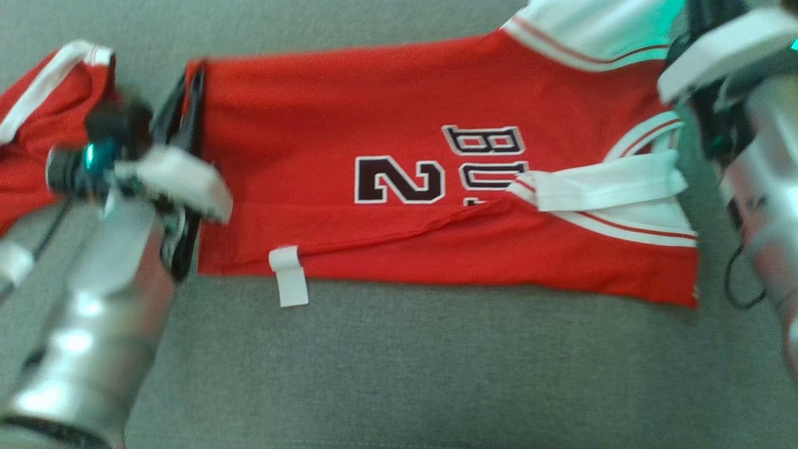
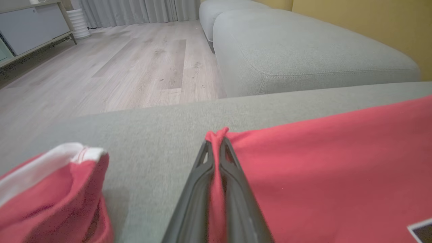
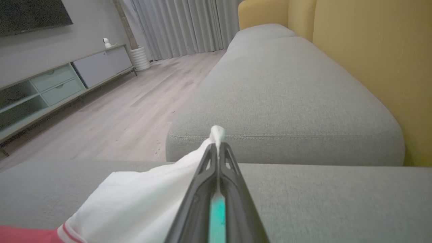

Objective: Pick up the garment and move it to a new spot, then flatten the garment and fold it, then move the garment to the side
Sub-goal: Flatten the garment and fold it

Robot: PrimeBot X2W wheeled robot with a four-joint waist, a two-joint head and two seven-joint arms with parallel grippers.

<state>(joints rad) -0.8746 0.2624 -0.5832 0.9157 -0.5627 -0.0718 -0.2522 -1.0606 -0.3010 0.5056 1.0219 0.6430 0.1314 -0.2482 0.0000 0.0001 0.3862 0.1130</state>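
Presently the jersey [image 1: 386, 125] lies spread on the sofa [image 1: 399, 374]; left gripper [image 2: 216, 143] is clenched on its red corner, right gripper [image 3: 217, 146] clenched on white trim; both pinches look thin, so a lift could slip one; the strap [image 1: 605, 184] lying over the print could get folded in; readable: "2" and "BU", rest covered; the tag [image 1: 290, 277] shows no legible writing.

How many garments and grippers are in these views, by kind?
red basketball jersey: 1
second red garment with white trim: 1
grippers: 2, left gripper and right gripper, both pinching the jersey
Total: 4
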